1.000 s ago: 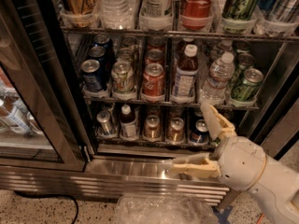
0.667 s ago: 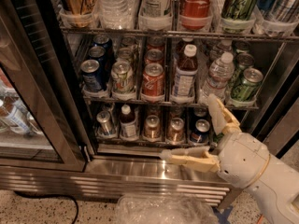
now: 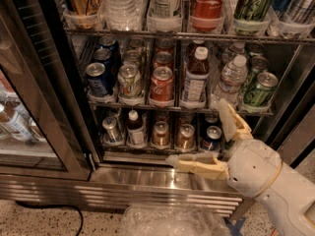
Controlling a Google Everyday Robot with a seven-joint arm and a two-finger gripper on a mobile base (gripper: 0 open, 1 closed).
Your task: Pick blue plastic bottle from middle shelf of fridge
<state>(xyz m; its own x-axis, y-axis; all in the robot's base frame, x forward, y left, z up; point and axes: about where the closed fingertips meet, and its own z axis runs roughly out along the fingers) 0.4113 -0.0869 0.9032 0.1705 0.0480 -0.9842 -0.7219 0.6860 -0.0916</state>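
The fridge (image 3: 147, 181) stands open. Its middle shelf (image 3: 177, 104) holds blue cans, a green-white can, a red Coke can, the blue-labelled plastic bottle (image 3: 195, 77) with a white cap, a clear water bottle (image 3: 228, 81) and green cans. My gripper (image 3: 197, 132) is open and empty. It is low at the right, in front of the lowest rack. One cream finger points up below the water bottle and the other points left over the steel sill. It is below and right of the blue bottle and does not touch it.
The top rack holds mostly cans, among them a Coca-Cola can (image 3: 205, 4). The lowest rack holds small cans (image 3: 160, 134). The dark-framed glass door (image 3: 39, 107) stands open at the left. A clear plastic bag (image 3: 167, 220) and a black cable (image 3: 59, 210) lie on the floor.
My gripper has risen slightly and its lower finger has reached a little further left. The drinks have not moved.
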